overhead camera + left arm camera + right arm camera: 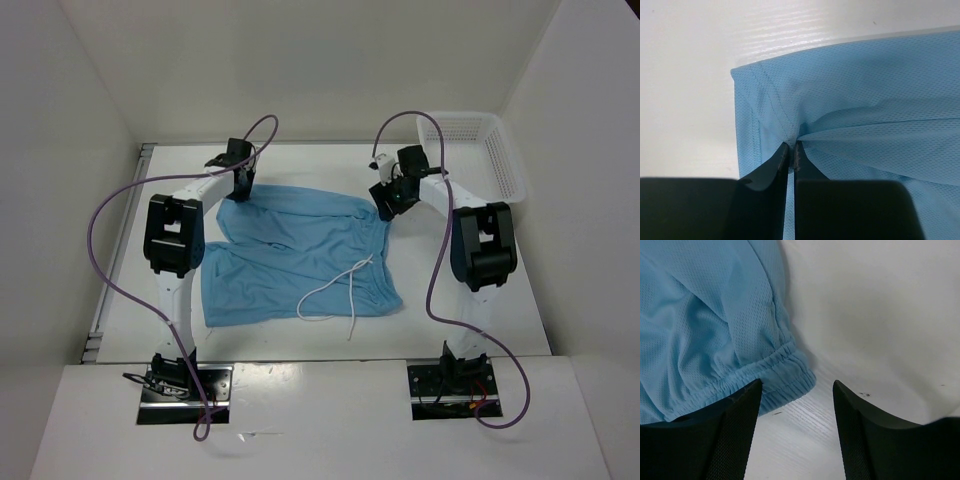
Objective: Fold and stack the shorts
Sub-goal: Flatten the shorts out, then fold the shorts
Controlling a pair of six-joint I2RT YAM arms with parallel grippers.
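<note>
shorts (300,255) lie flat mid-bench (480,320), just beyond the arm bases. Near edge fairly straight, a few wrinkles. White drawstring (335,290) loops over the near-right part, one end trailing off the near edge onto bare bench. Waistband on the right side, leg hems on the left. Far-left corner: L claw (791,147) closed, pinching a fold of the blue fabric right by the stitched hem; cloth puckers into the tips. Far-right corner: R claw (797,385) open, tips either side of the gathered waistband corner, nothing gripped. Can't tell if the tip on the cloth side touches it. Furthest back: white mesh basket (480,150) at far-right of bench, apart from shorts.
</note>
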